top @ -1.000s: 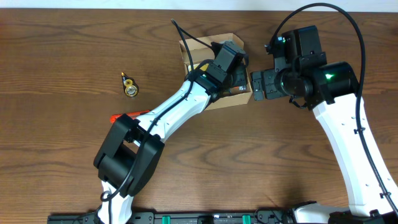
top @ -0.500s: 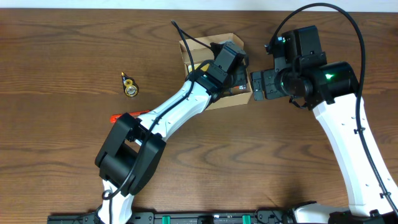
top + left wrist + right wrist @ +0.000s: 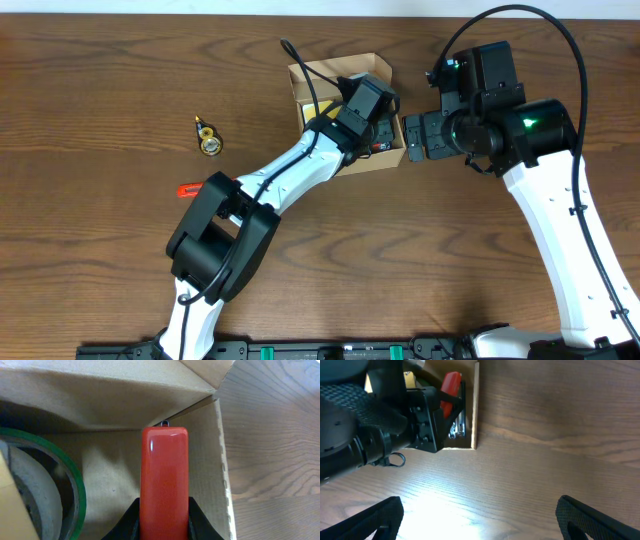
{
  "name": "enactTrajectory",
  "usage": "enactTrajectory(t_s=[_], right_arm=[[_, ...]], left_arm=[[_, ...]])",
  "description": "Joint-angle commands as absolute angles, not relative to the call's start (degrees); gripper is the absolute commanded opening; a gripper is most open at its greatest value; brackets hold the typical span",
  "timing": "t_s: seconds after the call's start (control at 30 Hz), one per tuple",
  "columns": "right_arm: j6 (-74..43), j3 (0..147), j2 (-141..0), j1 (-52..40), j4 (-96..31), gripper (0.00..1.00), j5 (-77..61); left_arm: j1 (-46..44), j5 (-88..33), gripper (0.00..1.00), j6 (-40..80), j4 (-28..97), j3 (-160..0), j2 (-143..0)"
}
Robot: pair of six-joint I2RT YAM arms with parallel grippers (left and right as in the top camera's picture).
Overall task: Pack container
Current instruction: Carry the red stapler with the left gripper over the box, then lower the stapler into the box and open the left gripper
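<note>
The left gripper [image 3: 164,519] is pinching a glossy red-handled tool [image 3: 164,467] between nearly closed fingers, reaching down into the container [image 3: 318,78], a tan cardboard box standing at the far middle of the table [image 3: 100,260]. The tool's tip is pointing toward an inner corner, with a green-edged tape roll [image 3: 67,485] lying just beside it. Done well, I judge, the tool should be resting on the box floor, clear of roll and wall, before the fingers part. The right gripper [image 3: 411,137] is hovering wide open and empty just beside the box's right wall, idle high above the table.
</note>
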State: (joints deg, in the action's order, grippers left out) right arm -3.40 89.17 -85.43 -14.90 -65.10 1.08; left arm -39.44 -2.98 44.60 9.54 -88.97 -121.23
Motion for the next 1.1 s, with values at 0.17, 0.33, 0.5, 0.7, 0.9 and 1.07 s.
enactTrajectory(t_s=[0.17,0.33,0.5,0.7,0.9,1.07], right_arm=[[-2.9,89.1,-84.38,-14.66,-65.12,0.99,1.67],[-2.9,89.1,-84.38,-14.66,-65.12,0.99,1.67],[-2.9,89.1,-84.38,-14.66,-65.12,0.99,1.69],[-2.9,89.1,-84.38,-14.66,-65.12,0.99,1.69],[-2.9,89.1,-84.38,-14.66,-65.12,0.99,1.67],[-2.9,89.1,-84.38,-14.66,-65.12,0.99,1.67]], left_arm=[[-39.42,-3.33,0.42,43.24,8.16,-89.52,-121.4],[-39.42,-4.14,0.53,43.22,8.05,-89.54,-121.38],[-39.4,-4.54,0.52,42.35,8.05,-89.56,-121.03],[-39.4,-4.05,0.46,37.08,9.23,-90.74,-116.92],[-38.17,4.86,0.48,35.16,16.6,-90.83,-106.59],[-34.79,10.41,0.47,32.1,25.63,-90.83,-96.84]])
